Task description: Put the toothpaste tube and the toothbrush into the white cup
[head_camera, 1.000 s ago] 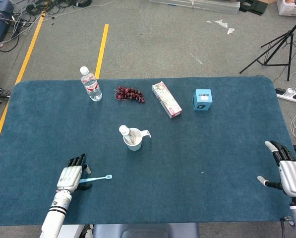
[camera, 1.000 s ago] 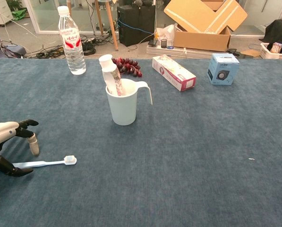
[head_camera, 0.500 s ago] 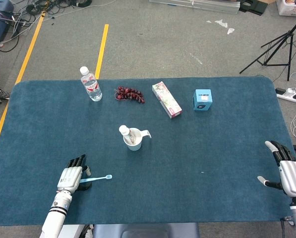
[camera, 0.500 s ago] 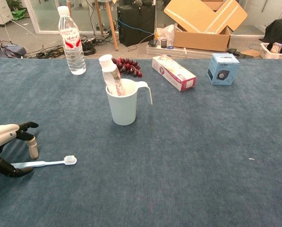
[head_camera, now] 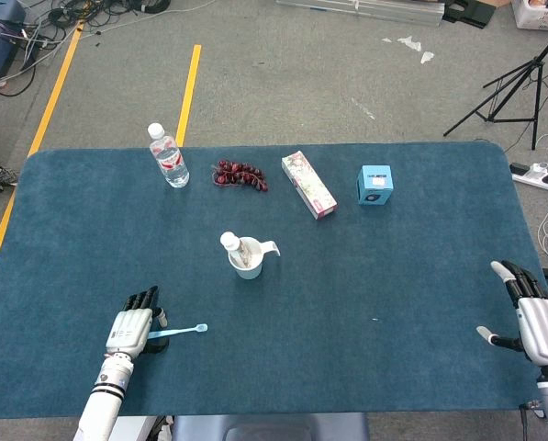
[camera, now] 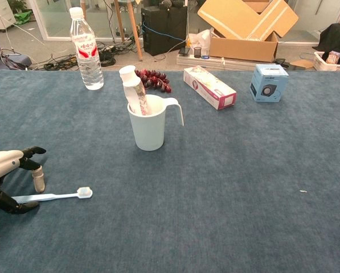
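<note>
The white cup (head_camera: 248, 260) (camera: 150, 127) stands mid-table with the toothpaste tube (head_camera: 230, 244) (camera: 132, 91) upright inside it, cap end up. A light blue toothbrush (head_camera: 180, 330) (camera: 51, 197) lies flat on the cloth near the front left, bristle head pointing right. My left hand (head_camera: 132, 322) (camera: 5, 177) hovers over the handle end, thumb low beside the handle and fingers apart above it; the brush still rests on the table. At the table's right edge my right hand (head_camera: 534, 318) is open and holds nothing, and only the head view shows it.
Along the back stand a water bottle (head_camera: 168, 156), a bunch of dark grapes (head_camera: 240, 175), a long toothpaste box (head_camera: 308, 184) and a small blue box (head_camera: 374, 185). The blue tablecloth (head_camera: 374, 276) covers the whole table.
My left hand has stayed in place and its fingers have closed slightly over the toothbrush handle. The toothbrush, cup and right hand have not moved.
</note>
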### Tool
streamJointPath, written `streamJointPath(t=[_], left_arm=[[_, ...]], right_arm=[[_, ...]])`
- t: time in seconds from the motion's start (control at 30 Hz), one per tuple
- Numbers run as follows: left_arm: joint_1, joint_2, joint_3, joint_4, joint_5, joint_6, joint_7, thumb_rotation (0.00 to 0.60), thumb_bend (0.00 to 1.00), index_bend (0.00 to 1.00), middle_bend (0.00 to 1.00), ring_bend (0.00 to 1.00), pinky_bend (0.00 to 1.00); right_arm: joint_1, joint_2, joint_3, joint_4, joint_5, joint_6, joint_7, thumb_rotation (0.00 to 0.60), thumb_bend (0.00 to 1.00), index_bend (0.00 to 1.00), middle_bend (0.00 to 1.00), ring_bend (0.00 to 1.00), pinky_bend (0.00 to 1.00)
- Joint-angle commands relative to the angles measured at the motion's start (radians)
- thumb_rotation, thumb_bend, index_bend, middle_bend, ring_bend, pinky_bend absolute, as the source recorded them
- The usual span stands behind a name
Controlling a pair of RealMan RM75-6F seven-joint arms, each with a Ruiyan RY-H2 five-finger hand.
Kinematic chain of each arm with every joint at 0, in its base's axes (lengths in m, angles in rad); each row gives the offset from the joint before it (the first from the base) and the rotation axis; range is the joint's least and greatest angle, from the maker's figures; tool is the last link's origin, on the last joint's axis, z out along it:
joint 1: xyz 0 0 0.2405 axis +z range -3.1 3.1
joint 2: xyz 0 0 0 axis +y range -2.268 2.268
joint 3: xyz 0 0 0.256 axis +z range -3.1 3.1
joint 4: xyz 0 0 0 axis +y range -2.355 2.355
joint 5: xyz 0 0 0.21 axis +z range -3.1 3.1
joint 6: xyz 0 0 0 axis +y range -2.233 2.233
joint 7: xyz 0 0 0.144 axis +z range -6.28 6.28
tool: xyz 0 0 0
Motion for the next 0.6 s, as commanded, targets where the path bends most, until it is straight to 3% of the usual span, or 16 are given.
streamJointPath(t=[0.03, 0.6], left_arm=[[0.001, -0.004, 0.002, 0.004, 0.003, 0.002, 0.004, 0.600, 0.28, 0.48, 0.00, 0.00, 0.02], [0.009, -0.019, -0.001, 0.022, 0.009, 0.012, 0.023, 0.600, 0.29, 0.54, 0.00, 0.00, 0.02]], right_arm=[[0.000, 0.000, 0.000, 0.000, 0.000, 0.000, 0.000, 0.600, 0.02, 0.14, 0.13, 0.11, 0.37], [0.000, 0.000, 0.000, -0.001, -0.001, 0.001, 0.001, 0.600, 0.02, 0.15, 0.13, 0.11, 0.37]])
